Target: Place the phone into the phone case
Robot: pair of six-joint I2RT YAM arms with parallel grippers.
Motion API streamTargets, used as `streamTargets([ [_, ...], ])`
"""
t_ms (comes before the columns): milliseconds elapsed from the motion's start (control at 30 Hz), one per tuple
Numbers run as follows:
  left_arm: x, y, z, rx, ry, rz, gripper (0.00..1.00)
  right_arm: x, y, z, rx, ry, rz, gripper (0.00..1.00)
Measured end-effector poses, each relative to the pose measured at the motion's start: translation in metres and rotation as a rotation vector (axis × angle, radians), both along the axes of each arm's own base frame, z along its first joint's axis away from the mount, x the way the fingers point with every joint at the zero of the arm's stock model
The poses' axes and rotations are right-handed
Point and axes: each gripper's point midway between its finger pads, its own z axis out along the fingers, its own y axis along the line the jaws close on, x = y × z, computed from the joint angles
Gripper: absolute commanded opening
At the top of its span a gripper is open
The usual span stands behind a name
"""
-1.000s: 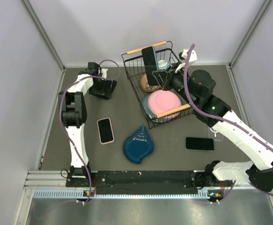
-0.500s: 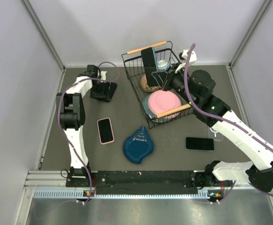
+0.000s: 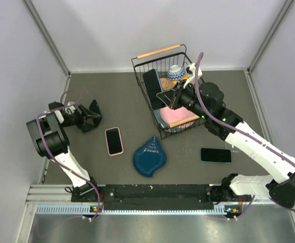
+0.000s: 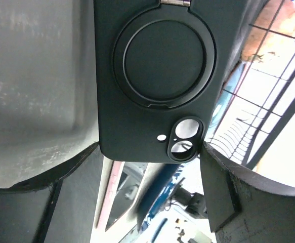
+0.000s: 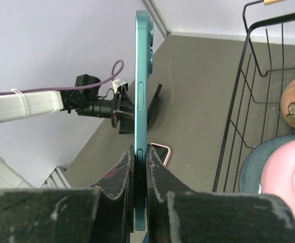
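Observation:
My right gripper [image 3: 168, 96] is shut on a teal phone [image 3: 152, 88] and holds it on edge in the air over the left side of the wire basket [image 3: 142, 63]. In the right wrist view the phone [image 5: 141, 76] stands edge-on between the pads [image 5: 141, 152]. My left gripper [image 3: 90, 115] is at the table's left and is shut on a black phone case [image 4: 157, 76] with a ring holder and camera cut-outs; the case fills the top of the left wrist view between the fingers [image 4: 147, 154]. The two grippers are well apart.
A pink-cased phone [image 3: 114, 140] and a blue plate [image 3: 150, 156] lie between the arms. Another dark phone [image 3: 215, 155] lies at the right. The basket holds a pink plate [image 3: 182, 112] and a patterned bowl [image 3: 176, 72]. Walls close in on the left and right.
My left gripper shut on the black case and moved a little left and nearer. My right gripper carried the teal phone left and nearer, to the basket's left side.

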Motion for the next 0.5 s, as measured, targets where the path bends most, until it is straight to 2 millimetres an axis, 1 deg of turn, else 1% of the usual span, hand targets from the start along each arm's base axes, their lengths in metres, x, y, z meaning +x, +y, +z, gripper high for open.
streamTargets([
  [67, -0.007, -0.006, -0.002, -0.080, 0.011, 0.032, 0.50, -0.002, 0.002, -0.003, 0.005, 0.015, 0.009, 0.00],
  [133, -0.015, -0.013, -0.005, -0.151, 0.026, 0.065, 0.48, -0.004, 0.003, -0.002, 0.011, 0.019, 0.016, 0.00],
  [167, -0.019, -0.016, -0.005, -0.185, 0.034, 0.084, 0.46, -0.006, 0.003, -0.001, 0.015, 0.019, 0.018, 0.00],
  [200, -0.024, -0.017, -0.005, -0.223, 0.046, 0.118, 0.42, -0.007, 0.003, 0.001, 0.019, 0.017, 0.020, 0.00],
  [233, -0.032, -0.016, -0.007, -0.269, 0.065, 0.171, 0.40, -0.009, 0.002, 0.003, 0.024, 0.012, 0.021, 0.00],
  [267, -0.037, -0.014, -0.008, -0.299, 0.080, 0.208, 0.40, -0.011, 0.001, 0.005, 0.028, 0.009, 0.023, 0.00],
  [300, -0.040, -0.011, -0.005, -0.337, 0.084, 0.246, 0.38, -0.013, 0.000, 0.006, 0.032, 0.007, 0.024, 0.00],
  [367, -0.040, -0.002, -0.001, -0.369, 0.071, 0.296, 0.37, -0.016, -0.001, 0.009, 0.040, 0.004, 0.025, 0.00],
  [400, -0.037, 0.001, 0.001, -0.376, 0.058, 0.311, 0.37, -0.016, -0.002, 0.010, 0.043, 0.002, 0.025, 0.00],
  [500, -0.034, 0.004, 0.008, -0.381, 0.023, 0.335, 0.48, -0.017, -0.002, 0.011, 0.045, 0.000, 0.027, 0.00],
])
